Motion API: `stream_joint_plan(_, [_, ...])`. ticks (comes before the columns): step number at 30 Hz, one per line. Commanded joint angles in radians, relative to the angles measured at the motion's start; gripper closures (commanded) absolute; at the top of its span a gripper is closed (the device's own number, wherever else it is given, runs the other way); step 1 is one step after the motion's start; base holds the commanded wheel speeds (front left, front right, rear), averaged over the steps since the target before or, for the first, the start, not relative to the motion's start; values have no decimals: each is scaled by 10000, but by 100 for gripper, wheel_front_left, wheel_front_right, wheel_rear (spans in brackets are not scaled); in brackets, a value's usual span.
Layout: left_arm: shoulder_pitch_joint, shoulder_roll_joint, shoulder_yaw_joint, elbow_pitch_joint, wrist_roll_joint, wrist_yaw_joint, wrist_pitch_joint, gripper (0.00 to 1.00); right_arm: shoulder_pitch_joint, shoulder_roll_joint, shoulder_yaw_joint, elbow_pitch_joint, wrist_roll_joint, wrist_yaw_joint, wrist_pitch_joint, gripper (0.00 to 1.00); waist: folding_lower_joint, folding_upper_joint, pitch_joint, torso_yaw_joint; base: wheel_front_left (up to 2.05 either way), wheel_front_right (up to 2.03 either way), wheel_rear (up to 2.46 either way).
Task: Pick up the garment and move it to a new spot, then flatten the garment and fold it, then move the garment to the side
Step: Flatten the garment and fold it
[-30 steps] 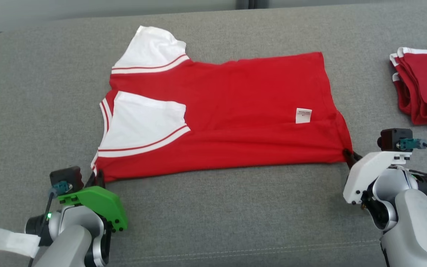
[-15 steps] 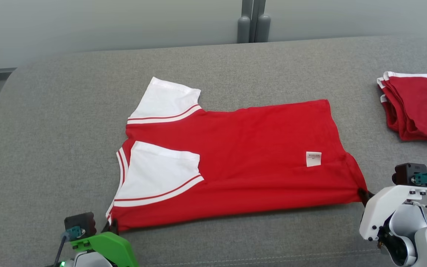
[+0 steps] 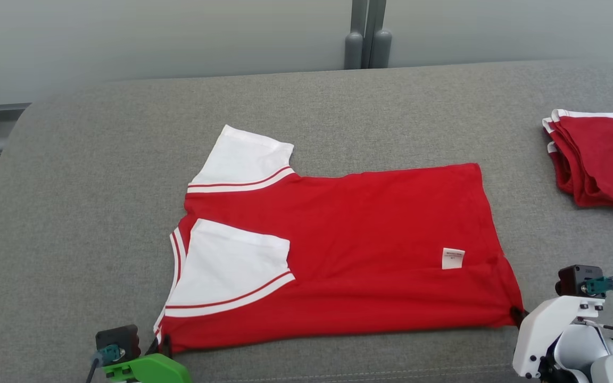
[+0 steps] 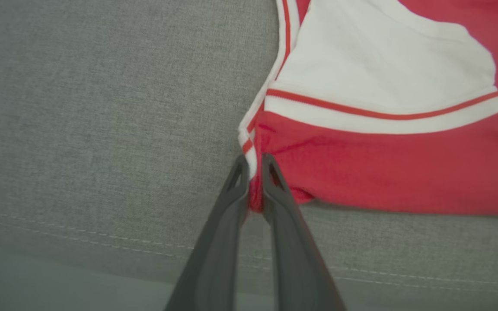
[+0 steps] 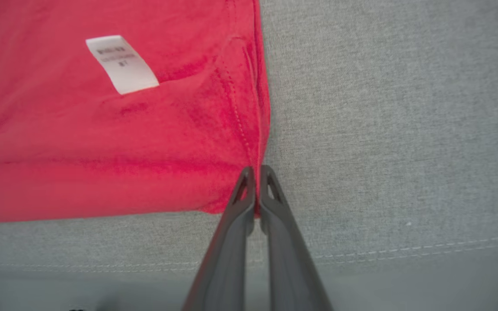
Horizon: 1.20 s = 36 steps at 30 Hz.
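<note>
1. Head view: red garment (image 3: pixel 349 250) lies flat on the grey cushion (image 3: pixel 99 186), centre-near, collar end left, hem end right.
   - Far sleeve (image 3: pixel 242 159) sticks out on the far side. Folded sleeve (image 3: pixel 232 266) lies over the body.
   - Left gripper (image 3: pixel 163 346) sits at the near-left corner, right gripper (image 3: pixel 516 315) at the near-right corner.
   - Stack of folded red garments (image 3: pixel 599 159) lies far right, well apart.
   - Risk: both holds are on the near edge alone. An uneven lift by the 2 arms would likely slew the cloth and spill the folded sleeve.
   - Pose: both arms come in low from the near side, fingers pointing far.

2. Left wrist view: left gripper (image 4: pixel 254 166) has narrow jaws, pinching the garment (image 4: pixel 383 172) where white trim meets red.
   - Only a thin nip of cloth shows between the tips.
   - Risk: so little cloth in the pinch could slip out under a pull.
   - Pose: fingers run low, slanting down toward the cushion.

3. Right wrist view: right gripper (image 5: pixel 256 172) has its jaws closed on the garment (image 5: pixel 102 151) at the hem corner.
   - White label (image 5: pixel 121 65) lies far-left of the pinch.
   - Cloth puckers toward the grip.
   - Risk: a harder tug would bunch the flattened hem, or drag it over the cushion's stitched near edge.
   - Pose: fingers low, pointing far.
</note>
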Motion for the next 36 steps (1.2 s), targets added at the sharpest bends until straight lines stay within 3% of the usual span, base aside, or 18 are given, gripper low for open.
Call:
stream_joint_plan(1, [145,110,15,79,18,-44,-65,29,148,-8,32,6,1,-19,-3,52,0,0,-11,-17,0,0,0])
stream_joint_plan(2, [145,98,6,144,12,-83,-88,0,186,-3,68,31,32,-19,-29,0,0,0,-27,-28,0,0,0])
stream_joint_plan(6, [190,-28,57,383,3,-197,-432,0,302,8,229,47,48,-14,-357,0,0,0,-154,-35,0,0,0])
stream_joint_plan(10, [307,-322,550,522,-263,-404,-1553,0,381,18,433,-171,240,-12,-1446,0,0,0,-443,80,0,0,0])
stream_joint_plan(17, [2,-267,909,380,251,-919,-2656,0,415,15,992,-142,517,-12,-3200,0,0,0,-861,257,0,0,0])
stream_joint_plan(25, [409,-1069,2847,-1178,1202,-858,-2799,0,531,190,949,96,736,-13,-4909,0,0,0,-1391,694,0,0,0])
stream_joint_plan(30, [892,-1641,3715,-1801,1609,-1508,-2805,0,454,216,1169,274,1170,-13,-5721,0,0,0,-1632,828,0,0,0])
stream_joint_plan(36, [1435,-1675,3896,-2022,2693,-2357,-2805,0,449,216,1604,411,893,-11,-6700,0,0,0,-1851,851,0,0,0])
